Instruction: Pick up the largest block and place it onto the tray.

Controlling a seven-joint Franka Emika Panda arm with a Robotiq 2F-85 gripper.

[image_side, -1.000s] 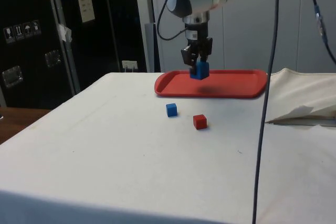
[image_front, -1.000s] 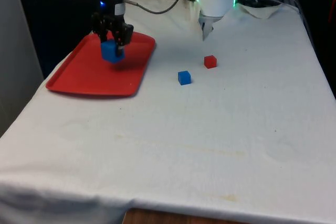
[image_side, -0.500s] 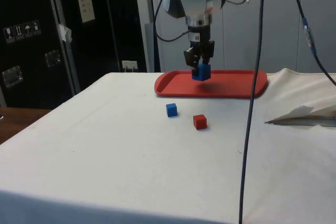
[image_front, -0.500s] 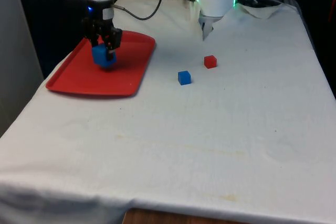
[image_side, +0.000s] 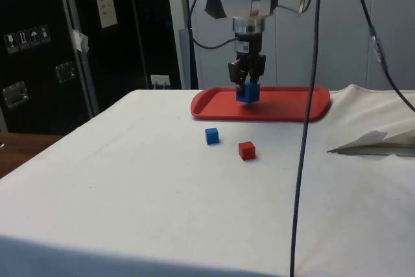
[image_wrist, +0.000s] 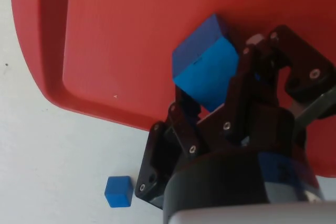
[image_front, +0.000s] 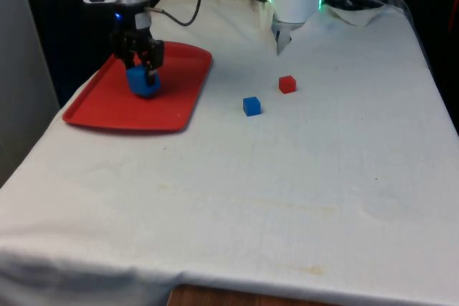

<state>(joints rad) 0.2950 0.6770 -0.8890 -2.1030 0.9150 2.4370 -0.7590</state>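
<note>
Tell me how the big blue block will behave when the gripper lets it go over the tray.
The big blue block looks stiff: its flat faces and sharp edges show no dent in the gripper. It sits tilted in the grip, so it may rock or tip onto one face on the red tray. Being a cube, it probably will not roll far.

The gripper (image_side: 247, 85) hangs over the red tray (image_side: 285, 109) at the table's far side, its fingers clamped on the large blue block (image_side: 246, 93). Nearer, on the white cloth (image_side: 162, 199), a small blue cube (image_side: 212, 136) sits left of a small red cube (image_side: 246, 151), apart.
</note>
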